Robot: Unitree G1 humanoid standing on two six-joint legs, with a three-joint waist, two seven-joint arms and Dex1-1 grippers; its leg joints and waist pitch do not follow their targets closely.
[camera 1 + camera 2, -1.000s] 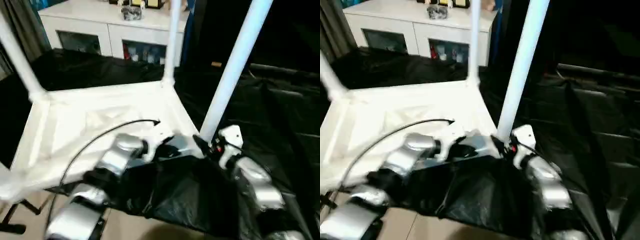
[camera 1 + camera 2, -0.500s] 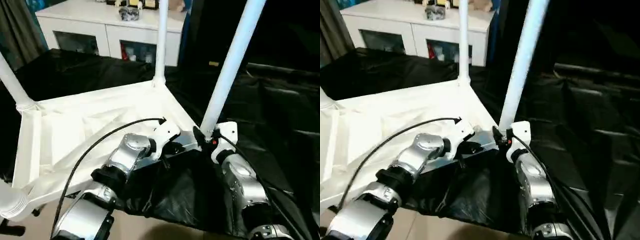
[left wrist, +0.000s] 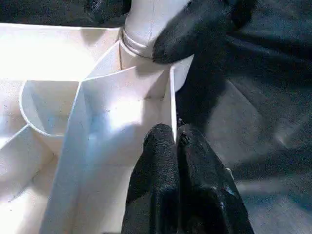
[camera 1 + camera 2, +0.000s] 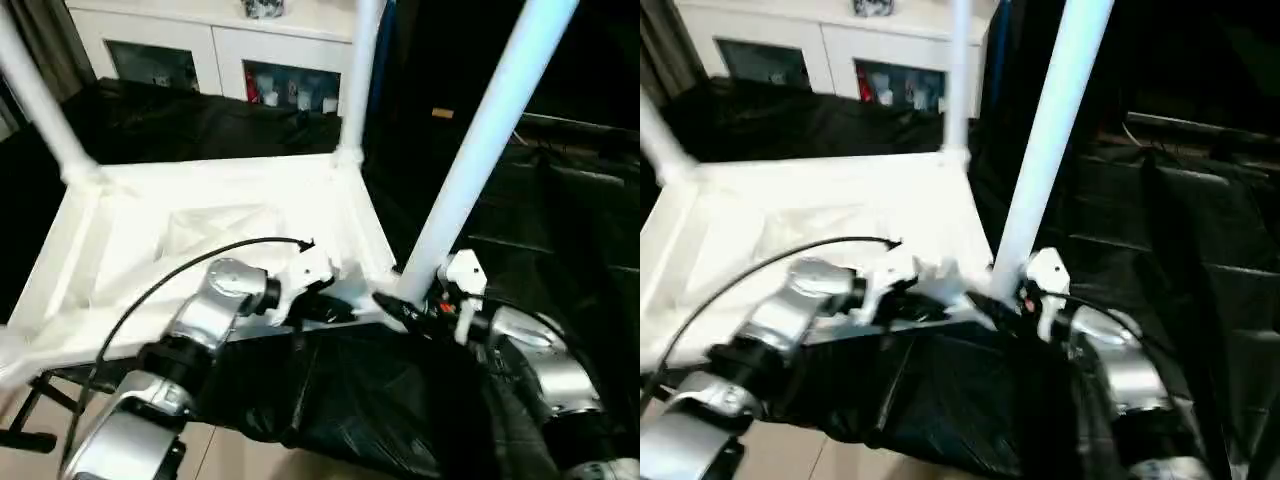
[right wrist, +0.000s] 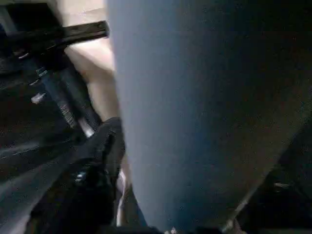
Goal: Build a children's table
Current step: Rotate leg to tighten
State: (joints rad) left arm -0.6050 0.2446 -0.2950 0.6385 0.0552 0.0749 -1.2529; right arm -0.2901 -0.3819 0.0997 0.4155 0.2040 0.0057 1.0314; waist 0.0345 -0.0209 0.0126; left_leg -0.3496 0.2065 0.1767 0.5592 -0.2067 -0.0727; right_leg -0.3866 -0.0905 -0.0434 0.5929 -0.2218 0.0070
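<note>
At the bottom of the frame our two silver forearms reach in from lower left and lower right. Our left gripper (image 3: pixel 175 146) has its jaws closed on the near rim of the tabletop (image 4: pixel 200 215), the thin edge held between the tips. Our right gripper (image 4: pixel 400 308) sits at centre right, jaws spread around the foot of the near leg (image 4: pixel 480 150) where it enters the corner socket (whether both fingers actually touch it, we cannot tell).

As we judge it, the step is seating this leg. To do it well we should brace the rim with the left, keep the leg in line with its socket and push straight along it, not sideways.

The tabletop lies upside down on black sheeting (image 4: pixel 560 220) at centre left, ribs up, its long axis running from lower left toward the upper middle. The legs stand nearly upright, pointing up: the near one leans toward upper right, the far leg (image 4: pixel 362 60) rises at top centre, another leg (image 4: pixel 40 100) at upper left. Beyond stands a cabinet (image 4: pixel 250 55).
</note>
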